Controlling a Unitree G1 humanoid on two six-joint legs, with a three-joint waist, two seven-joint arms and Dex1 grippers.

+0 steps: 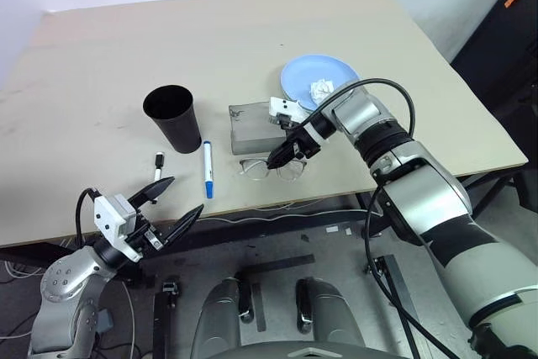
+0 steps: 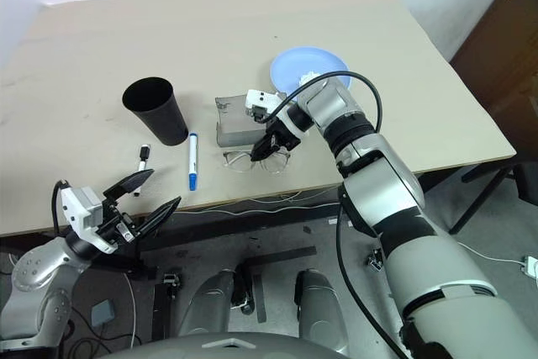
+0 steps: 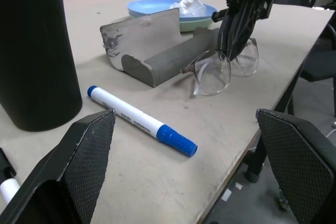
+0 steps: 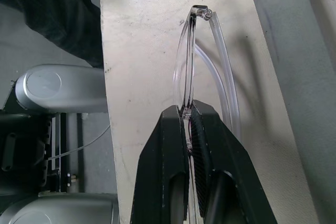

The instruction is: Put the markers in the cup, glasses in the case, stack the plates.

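My right gripper (image 1: 277,157) is shut on the bridge of the clear-framed glasses (image 4: 185,66), which rest on the table just in front of the open grey case (image 1: 250,128). The black cup (image 1: 174,117) stands upright to the left of the case. A blue-capped marker (image 1: 208,169) lies between cup and case, and a short black-capped marker (image 1: 158,165) lies in front of the cup. A light blue plate (image 1: 311,73) sits behind the case. My left gripper (image 1: 185,194) hangs open off the table's front edge, facing the markers.
A crumpled white tissue (image 1: 322,87) lies on the blue plate. In the left wrist view a pale green rim (image 3: 197,23) shows under the blue one. The table's front edge (image 1: 252,208) runs close to the glasses and markers. Cables hang below it.
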